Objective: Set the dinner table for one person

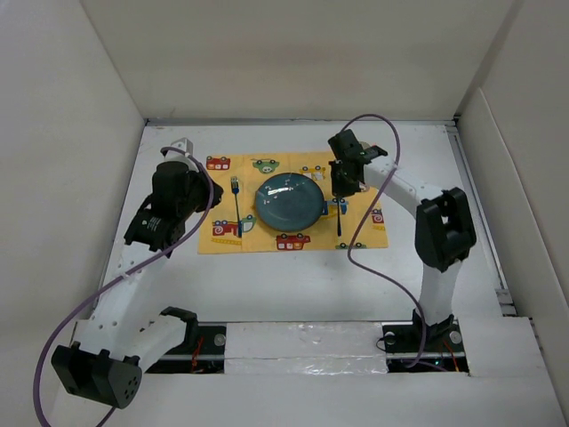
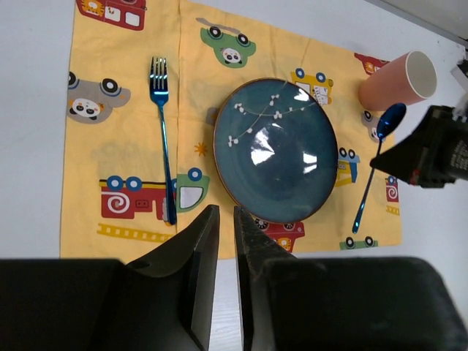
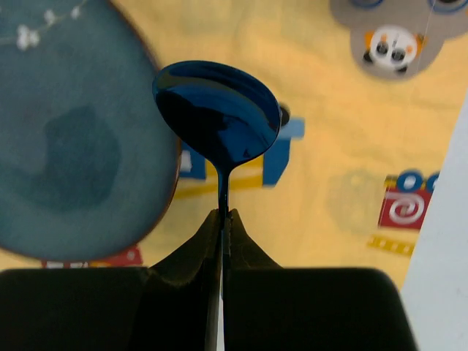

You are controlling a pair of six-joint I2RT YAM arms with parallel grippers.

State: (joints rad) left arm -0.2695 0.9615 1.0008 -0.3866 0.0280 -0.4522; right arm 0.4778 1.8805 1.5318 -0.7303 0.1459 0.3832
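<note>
The dinner table is a white tabletop walled by white panels. A yellow cartoon-print placemat lies on it with a dark blue plate in the middle and a blue fork to the plate's left. My right gripper is shut on the handle of a blue spoon, low over the placemat just right of the plate. I cannot tell if the spoon touches the cloth. My left gripper is shut and empty, high above the placemat's left side.
A pink cup stands upright at the placemat's far right corner, just beyond the spoon. The left arm hangs over the table left of the placemat. White walls close in the table's left, far and right sides.
</note>
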